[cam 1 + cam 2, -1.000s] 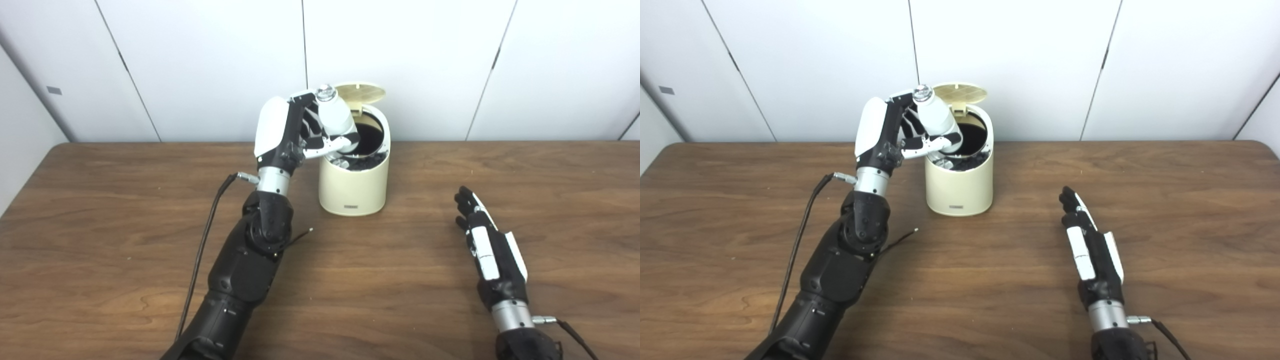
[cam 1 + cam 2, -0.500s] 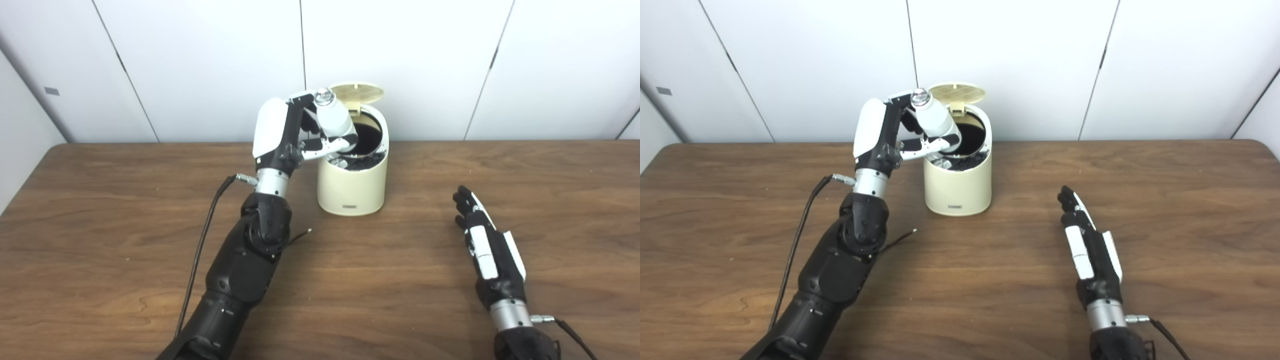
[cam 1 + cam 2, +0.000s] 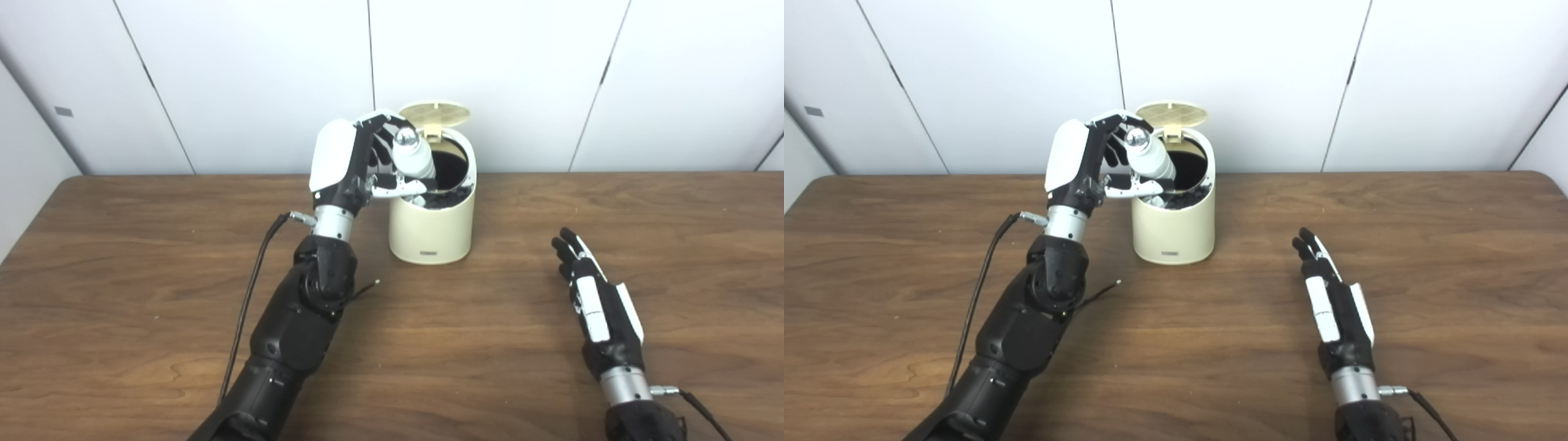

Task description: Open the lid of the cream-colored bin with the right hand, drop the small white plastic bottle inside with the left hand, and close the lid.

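Note:
The cream-colored bin [image 3: 432,229] stands at the back middle of the table with its round lid [image 3: 435,113] flipped up at the rear. The small white plastic bottle [image 3: 413,159] leans, silver cap up and to the left, with its lower end inside the bin's dark opening. My left hand [image 3: 346,162] is raised at the bin's left rim; its fingers are curled behind the bottle's cap and its thumb lies below the bottle. My right hand [image 3: 591,294] is held open above the table, right of the bin and apart from it.
A black cable [image 3: 251,288] hangs from my left wrist and trails along the brown wooden table [image 3: 122,275]. White wall panels [image 3: 520,73] close off the back just behind the bin.
My left hand's fingers have shifted and the bottle has slid down, its lower end now deeper in the bin's opening. The right hand has barely moved.

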